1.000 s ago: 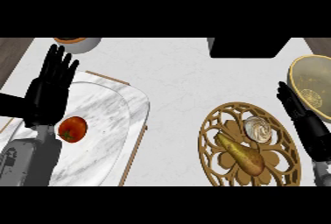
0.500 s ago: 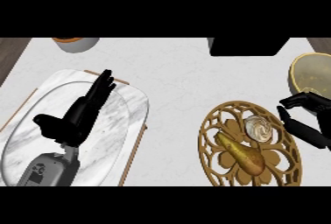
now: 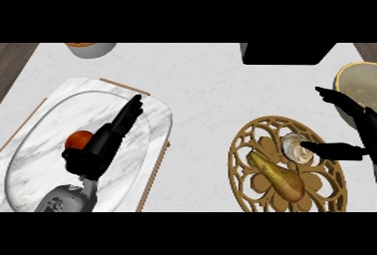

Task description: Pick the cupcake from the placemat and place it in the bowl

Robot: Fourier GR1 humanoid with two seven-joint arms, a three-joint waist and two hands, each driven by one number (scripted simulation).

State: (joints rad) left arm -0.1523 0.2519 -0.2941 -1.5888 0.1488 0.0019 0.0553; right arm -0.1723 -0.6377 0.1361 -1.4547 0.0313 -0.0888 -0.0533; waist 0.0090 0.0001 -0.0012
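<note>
The cupcake (image 3: 296,145) sat on the round openwork gold placemat (image 3: 247,164) at the right of the counter (image 3: 206,94), its pale top showing, with a brownish pear-like fruit (image 3: 280,178) lying just beside it toward the placemat's middle. The right hand (image 3: 346,142) came in from the right edge, spread wide: one digit lay across the placemat with its tip at the cupcake's side, seemingly touching it, while another pointed up and away near the bowl (image 3: 361,84); nothing was held. The bowl, yellowish with a speckled inside, stood at the right edge above the placemat, partly cut off by the frame.

At the left, the left hand (image 3: 103,144) lay over a marble tray (image 3: 140,104) with its fingers stretched out toward the tray's far corner, holding nothing. A red-orange round fruit (image 3: 77,140) rested on the tray just beside that hand, partly hidden by it. A grey cup (image 3: 92,48) with orange contents showed at the top edge, and a black box (image 3: 287,52) stood at the top right
</note>
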